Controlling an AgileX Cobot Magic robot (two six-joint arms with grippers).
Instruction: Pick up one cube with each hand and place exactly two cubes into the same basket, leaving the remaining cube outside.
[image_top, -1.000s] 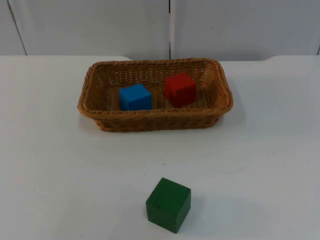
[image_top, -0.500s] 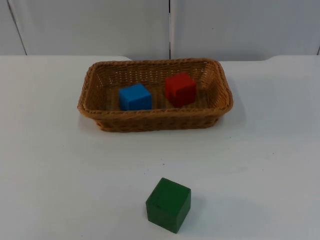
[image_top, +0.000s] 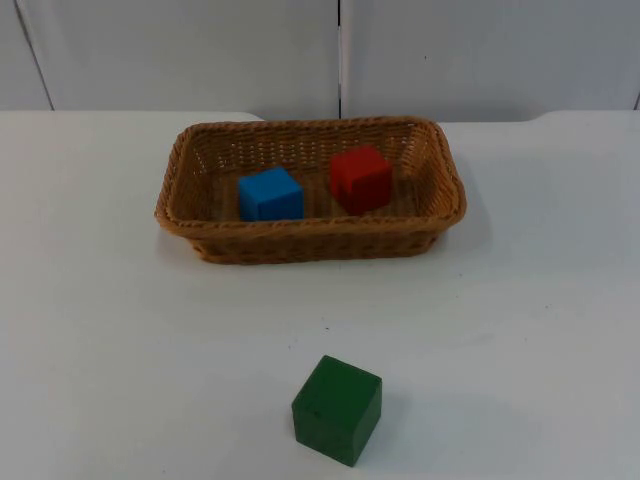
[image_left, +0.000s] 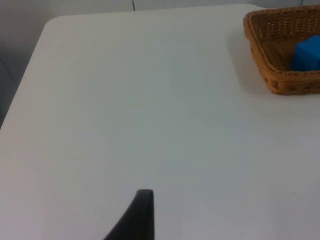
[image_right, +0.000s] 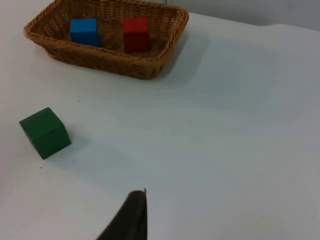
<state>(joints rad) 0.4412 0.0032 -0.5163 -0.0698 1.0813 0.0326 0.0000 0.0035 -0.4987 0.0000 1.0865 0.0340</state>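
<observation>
A brown wicker basket (image_top: 310, 243) stands at the middle of the table towards the back. Inside it lie a blue cube (image_top: 270, 194) on the left and a red cube (image_top: 360, 178) on the right, a small gap between them. A green cube (image_top: 337, 409) rests on the bare table near the front edge, well apart from the basket. My left gripper (image_left: 142, 212) waits over the table left of the basket (image_left: 280, 82), where the blue cube (image_left: 306, 55) peeks over the rim. My right gripper (image_right: 132, 215) waits to the right, facing the green cube (image_right: 45, 132) and the basket (image_right: 107, 62).
The white table top (image_top: 520, 320) ends at a grey partition wall (image_top: 450, 55) behind the basket. In the left wrist view the table's rounded corner (image_left: 47, 27) and left edge are close by.
</observation>
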